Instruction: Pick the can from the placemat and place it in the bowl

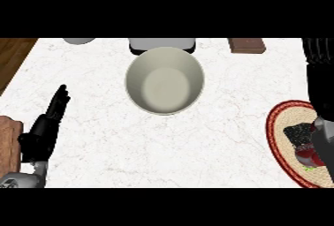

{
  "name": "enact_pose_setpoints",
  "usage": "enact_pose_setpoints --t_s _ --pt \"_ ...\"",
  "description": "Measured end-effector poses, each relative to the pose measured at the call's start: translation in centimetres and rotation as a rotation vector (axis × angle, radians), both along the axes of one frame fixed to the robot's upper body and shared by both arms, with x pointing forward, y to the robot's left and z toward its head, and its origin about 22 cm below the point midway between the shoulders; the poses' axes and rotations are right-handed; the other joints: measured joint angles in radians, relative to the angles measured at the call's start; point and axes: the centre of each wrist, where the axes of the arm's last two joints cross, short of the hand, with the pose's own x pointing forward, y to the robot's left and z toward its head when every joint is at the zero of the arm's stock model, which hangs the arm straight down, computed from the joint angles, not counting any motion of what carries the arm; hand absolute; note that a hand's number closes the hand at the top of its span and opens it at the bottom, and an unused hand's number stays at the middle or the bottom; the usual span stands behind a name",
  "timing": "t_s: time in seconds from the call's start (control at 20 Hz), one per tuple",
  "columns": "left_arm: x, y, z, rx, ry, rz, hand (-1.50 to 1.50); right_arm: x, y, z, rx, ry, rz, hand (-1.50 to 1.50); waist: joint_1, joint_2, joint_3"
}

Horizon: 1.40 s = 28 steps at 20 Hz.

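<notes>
Red with a green patch, the can (308, 159) sits on the placemat (282, 150) at the right edge of the scene, toward the near side. Only part of the can is visible, because dark parts of the right arm cover its right side.

The placemat is round, with a red rim and a beige centre. It lies flat on the table (195, 145) and is cut off by the right edge of the view.

The right hand (301, 132) shows as a black shape over the placemat, its fingers reaching well past the mat toward the far edge, away from the can. It is not closed on the can.

The bowl (140, 66) is cream-coloured and stands upright at the centre far part of the white marbled table, well apart from the placemat.

The left hand (44, 126) rests at the left side of the table. It is open, with straight fingers pointing away, and holds nothing.

Along the far edge are a dark grey container (161, 43) just behind the bowl, a brown block (246, 45) to its right and a pale grey object (79, 40) to its left.
</notes>
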Motion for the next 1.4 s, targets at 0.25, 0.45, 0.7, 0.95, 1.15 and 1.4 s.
enact_pose_setpoints --t_s 0.25,0.45,0.7,0.95,1.15,1.4 --pt "-0.4 -2.3 -0.3 -0.129 0.033 -0.048 0.00 -1.9 -4.7 -2.7 -0.038 0.170 -0.323 1.50 -0.057 0.014 -0.007" --pt "-0.7 -3.8 -0.7 -0.248 0.064 -0.073 0.00 -4.6 -11.5 -7.2 -0.074 0.386 -0.755 -1.50 -0.148 0.027 -0.014" --pt "-0.7 -6.0 -0.2 -0.365 0.113 -0.176 0.00 -9.4 -11.7 -11.3 -0.115 0.429 -1.035 -1.50 -0.100 0.025 -0.011" --pt "-0.3 -7.4 0.7 -0.399 0.135 -0.252 0.00 -13.0 -11.1 -12.3 -0.293 0.548 -1.116 -1.50 -0.049 0.031 -0.016" --pt "0.0 -8.2 1.1 -0.401 0.139 -0.282 0.00 -14.4 -12.4 -11.7 -0.417 0.716 -1.199 -1.50 -0.025 0.039 -0.022" --pt "0.5 -8.7 1.5 -0.401 0.146 -0.311 0.00 -14.1 -12.0 -8.8 -0.484 0.950 -1.245 -1.50 0.005 0.042 -0.022"
